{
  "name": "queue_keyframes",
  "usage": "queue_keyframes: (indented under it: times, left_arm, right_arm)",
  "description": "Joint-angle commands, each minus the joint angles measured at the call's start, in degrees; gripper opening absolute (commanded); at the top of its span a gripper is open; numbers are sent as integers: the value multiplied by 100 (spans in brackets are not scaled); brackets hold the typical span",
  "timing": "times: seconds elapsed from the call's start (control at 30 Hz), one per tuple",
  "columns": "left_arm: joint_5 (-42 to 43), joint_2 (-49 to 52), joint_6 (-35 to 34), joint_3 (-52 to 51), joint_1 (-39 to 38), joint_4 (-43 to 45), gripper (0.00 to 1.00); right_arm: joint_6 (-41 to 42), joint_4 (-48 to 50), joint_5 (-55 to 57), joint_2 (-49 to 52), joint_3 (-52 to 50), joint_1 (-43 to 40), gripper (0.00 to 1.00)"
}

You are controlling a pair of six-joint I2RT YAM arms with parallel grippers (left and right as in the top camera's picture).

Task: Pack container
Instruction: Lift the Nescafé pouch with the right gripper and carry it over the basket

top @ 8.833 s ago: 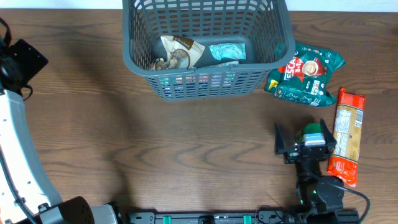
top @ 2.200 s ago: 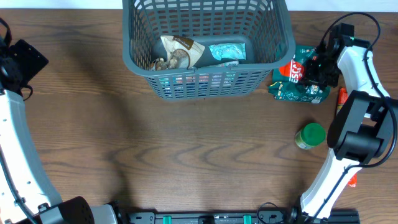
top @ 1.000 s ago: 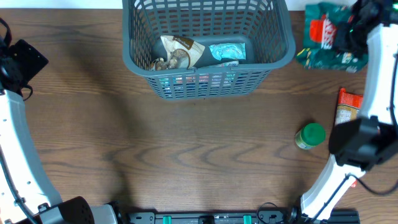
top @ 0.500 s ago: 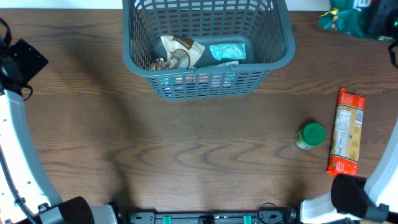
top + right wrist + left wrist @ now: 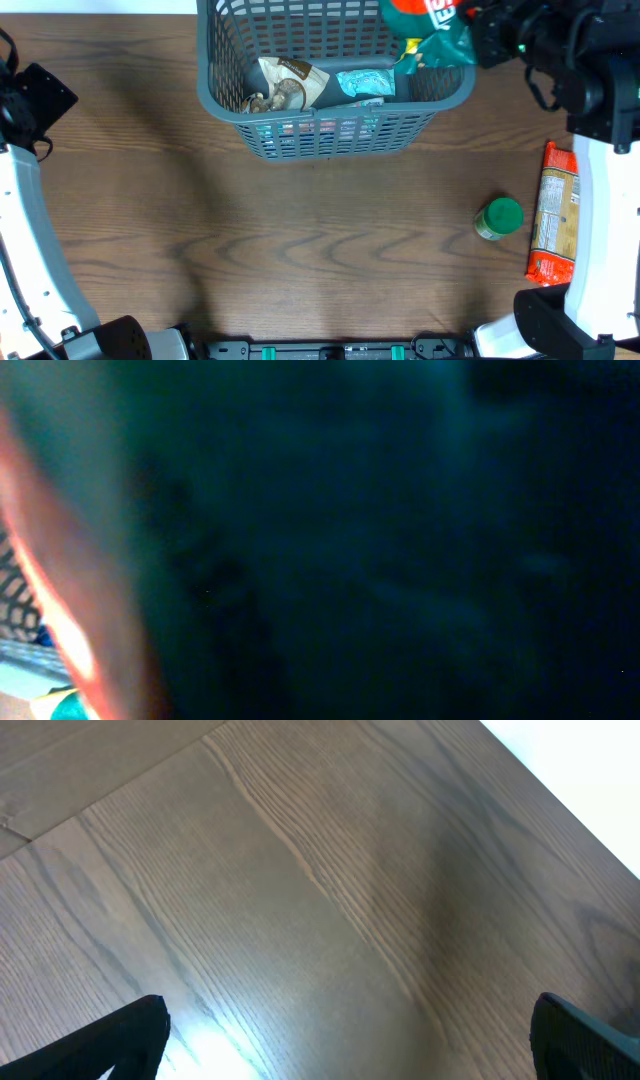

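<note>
Nearest the robot, on the right of the table (image 5: 300, 250), an orange packet (image 5: 556, 212) is laid lengthwise. A green-lidded jar (image 5: 499, 218) is stood just beside it, on its left. The left gripper (image 5: 345, 1045) is held over bare wood at the table's left side, its two fingers spread wide with nothing between them.

Farther back, the basket (image 5: 300, 108) is set upright at the far middle of the table. Several things are laid on its bottom, among them a brown packet (image 5: 285, 85) on the left and a teal packet (image 5: 365, 83) close to it on the right.

Farthest, a green bag (image 5: 432, 22) with a red label is held over the basket's far right part. Its lower end is still above the rim. It is clamped at its right edge by the right gripper (image 5: 478, 28). The right wrist view is filled by the bag's dark, blurred surface, so the fingers cannot be made out there. A sliver of lattice is seen at that view's left edge.
</note>
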Motion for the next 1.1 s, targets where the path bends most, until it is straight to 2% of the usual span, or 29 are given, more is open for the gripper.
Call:
queue_keyframes:
  times: [0.0, 0.3, 0.47, 0.73, 1.07]
  left_arm:
    - [-70, -7, -33, -17, 24, -15, 99]
    - [-70, -7, -33, -17, 24, -15, 99]
    - [-70, -7, -33, -17, 24, -15, 99]
    - [-70, -7, -33, -17, 24, -15, 99]
    - [-70, -7, -33, -17, 24, -15, 99]
  right_arm:
    - [-7, 153, 127, 74, 170, 175, 1]
    - [214, 297, 1132, 629, 170, 850, 1]
    - [638, 546, 1711, 927, 170, 1182, 1]
    - [1827, 479, 2050, 1294, 166, 1163, 1]
    - [2002, 37, 2079, 1797, 164, 1163, 1]
